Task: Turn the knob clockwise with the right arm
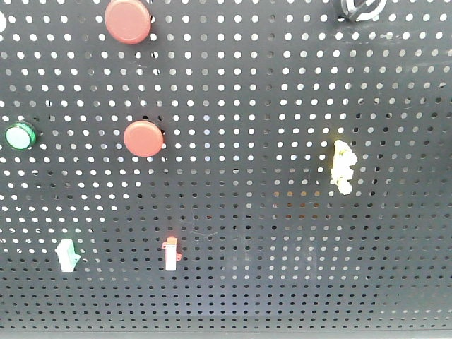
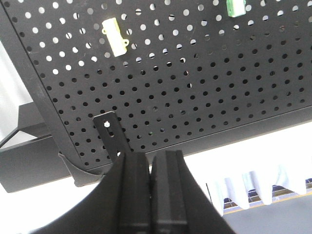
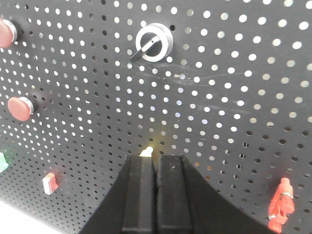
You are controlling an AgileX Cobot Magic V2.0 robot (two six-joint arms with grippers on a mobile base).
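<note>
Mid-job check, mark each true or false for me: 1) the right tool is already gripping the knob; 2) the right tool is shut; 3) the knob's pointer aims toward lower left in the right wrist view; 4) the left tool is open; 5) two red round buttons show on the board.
1) False: the right tool sits below the knob, apart from it.
2) True.
3) True.
4) False: the left tool is shut.
5) True: upper red button and lower red button on the pegboard.

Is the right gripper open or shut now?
Shut. In the right wrist view the right gripper has its two black fingers pressed together, below the knob, apart from it.
</note>
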